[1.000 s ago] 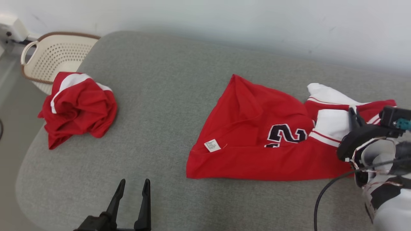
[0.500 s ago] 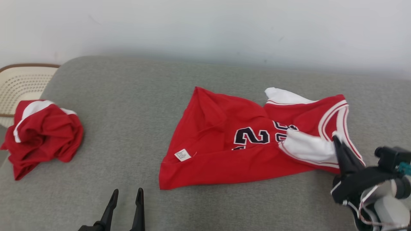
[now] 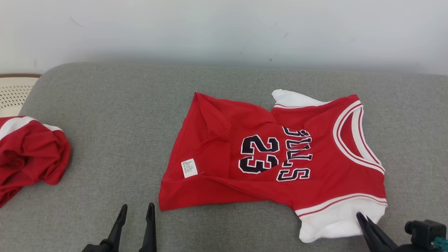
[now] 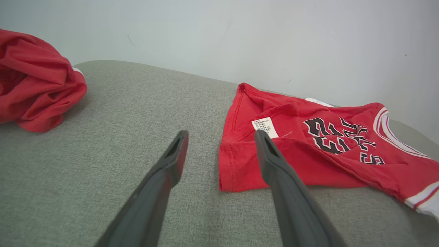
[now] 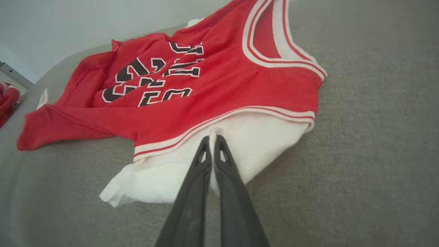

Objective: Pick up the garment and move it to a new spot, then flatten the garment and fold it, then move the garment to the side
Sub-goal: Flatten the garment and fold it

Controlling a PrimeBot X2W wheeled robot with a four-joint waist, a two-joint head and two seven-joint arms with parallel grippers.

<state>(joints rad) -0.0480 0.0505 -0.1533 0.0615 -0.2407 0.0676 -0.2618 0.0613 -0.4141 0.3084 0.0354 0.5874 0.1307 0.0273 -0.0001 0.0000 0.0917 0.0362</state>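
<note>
head view / jersey: The red jersey lies number-up in the middle of the grey surface. Its neck points to the robot's right and its hem to the left. The hem end is folded over itself, with the white label showing.
head view / right claw: You see the right claw at the lower right, tips on the near white sleeve.
head view / left claw: The left claw is at the lower left with its fingers apart and nothing in them. It is just beside the near hem corner, not touching.
head view / clutter: A crumpled red garment lies at the far left, well apart from the jersey. A basket sits behind it.
left wrist view / left claw: It is spread wide and empty over bare surface. The hem corner shows between the fingers in that view.
right wrist view / right claw: The fingers are pressed together. The cloth puckers at the tips, so read it as a pinch on the sleeve beside the striped seam.
step: My read is that the jersey is at its spot and you're in the flatten stage. The fold has not begun.
next: You likely need the left claw closed on the near hem corner. Then pull left against the right claw's pinch to open the folded hem end.
risk: The cloth is thin and limp. A shallow pinch may slip, and a hard pull may drag the whole jersey.
</note>
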